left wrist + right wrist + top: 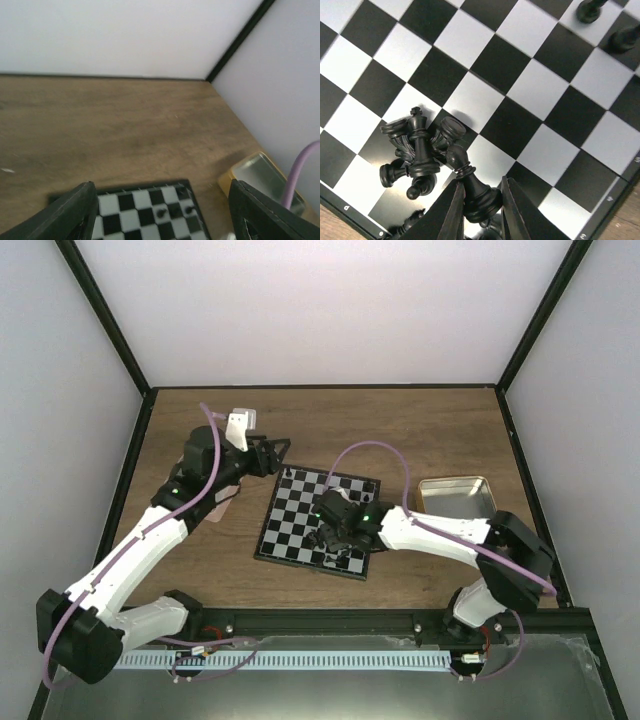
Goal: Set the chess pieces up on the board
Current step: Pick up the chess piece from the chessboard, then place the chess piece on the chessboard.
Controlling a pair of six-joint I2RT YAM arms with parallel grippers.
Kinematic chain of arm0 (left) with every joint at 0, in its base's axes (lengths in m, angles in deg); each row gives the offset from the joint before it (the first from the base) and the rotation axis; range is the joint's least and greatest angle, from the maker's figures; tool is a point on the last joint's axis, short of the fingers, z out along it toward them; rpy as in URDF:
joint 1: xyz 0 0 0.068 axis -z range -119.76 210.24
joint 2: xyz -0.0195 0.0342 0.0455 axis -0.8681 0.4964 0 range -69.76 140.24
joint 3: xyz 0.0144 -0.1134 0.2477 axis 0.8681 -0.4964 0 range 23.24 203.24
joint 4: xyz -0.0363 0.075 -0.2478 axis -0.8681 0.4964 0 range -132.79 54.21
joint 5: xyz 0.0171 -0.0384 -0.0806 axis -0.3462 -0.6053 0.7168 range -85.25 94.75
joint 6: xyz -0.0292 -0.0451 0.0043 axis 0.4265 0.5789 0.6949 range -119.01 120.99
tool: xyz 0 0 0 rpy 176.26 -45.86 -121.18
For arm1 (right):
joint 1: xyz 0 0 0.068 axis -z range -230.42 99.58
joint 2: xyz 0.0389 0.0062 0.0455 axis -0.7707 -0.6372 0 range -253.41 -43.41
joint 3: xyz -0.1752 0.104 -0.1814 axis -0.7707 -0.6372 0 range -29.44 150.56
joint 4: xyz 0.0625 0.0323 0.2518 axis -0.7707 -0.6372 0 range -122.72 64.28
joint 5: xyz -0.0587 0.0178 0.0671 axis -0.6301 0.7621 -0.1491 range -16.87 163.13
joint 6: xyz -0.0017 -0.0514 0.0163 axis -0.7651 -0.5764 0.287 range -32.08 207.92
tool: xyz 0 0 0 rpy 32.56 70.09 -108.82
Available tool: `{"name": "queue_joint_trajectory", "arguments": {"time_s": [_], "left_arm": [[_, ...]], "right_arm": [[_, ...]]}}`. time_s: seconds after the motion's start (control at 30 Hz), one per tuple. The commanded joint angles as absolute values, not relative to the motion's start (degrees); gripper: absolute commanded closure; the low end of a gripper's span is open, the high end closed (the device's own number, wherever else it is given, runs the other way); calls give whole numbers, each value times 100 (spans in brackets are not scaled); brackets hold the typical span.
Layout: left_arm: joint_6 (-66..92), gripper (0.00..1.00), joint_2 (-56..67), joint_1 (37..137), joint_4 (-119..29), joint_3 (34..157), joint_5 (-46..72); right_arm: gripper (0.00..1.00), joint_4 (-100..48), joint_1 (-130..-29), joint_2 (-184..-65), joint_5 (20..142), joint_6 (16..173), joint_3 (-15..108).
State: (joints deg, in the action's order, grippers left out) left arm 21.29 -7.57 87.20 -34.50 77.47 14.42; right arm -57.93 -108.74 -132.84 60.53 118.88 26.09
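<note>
- Chess pieces (420,150): black and tiny, each smaller than one square. Most lie tumbled in a heap on the board (530,90), close to its near edge.
- Two standing pieces (590,10): upright near a corner of the board, well apart from the heap.
- Handling, as we judge it: light, rigid and glossy, so likely to slip. The stems are thin over wider bases and tip easily. Pieces in the heap touch one another, so lifting one may stir the rest.
- Where to hold: we would take each piece low, across the base or lower stem, where it is widest.
- Right gripper (480,192): pinching a round-headed piece (472,187) at its base, over the board at the heap's edge.
- Left gripper (165,215): fingers spread wide with nothing between them, just off the board's far left corner.
</note>
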Motion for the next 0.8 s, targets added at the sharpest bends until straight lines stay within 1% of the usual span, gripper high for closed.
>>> {"name": "queue_joint_trajectory", "arguments": {"time_s": [0.0, 0.13, 0.23, 0.37, 0.5, 0.6, 0.77], "left_arm": [[2807, 25, -446, 8704, -3816, 7480, 2934], [3170, 25, 54, 8704, -3625, 7464, 3873], [3399, 28, 403, 8756, -3628, 7319, 4510], [3947, 29, 493, 8914, -4318, 6823, 5186], [4453, 31, 585, 9117, -5008, 6510, 5594], [4510, 36, 721, 9246, -5060, 6455, 5607], [4799, 50, 858, 9314, -5417, 6375, 5584]], "right_arm": [[82, -5269, -10878, -12669, 5604, 11953, 2306], [82, -4455, -10870, -11953, 5500, 11774, 1843], [81, -3706, -10872, -11398, 5524, 11549, 1416], [80, -2894, -10869, -10939, 5598, 11270, 1057], [80, -2643, -10869, -10900, 5680, 11192, 1002], [80, -2508, -10873, -10876, 5771, 11176, 952], [80, -2485, -10867, -10844, 5878, 11128, 923]]}}
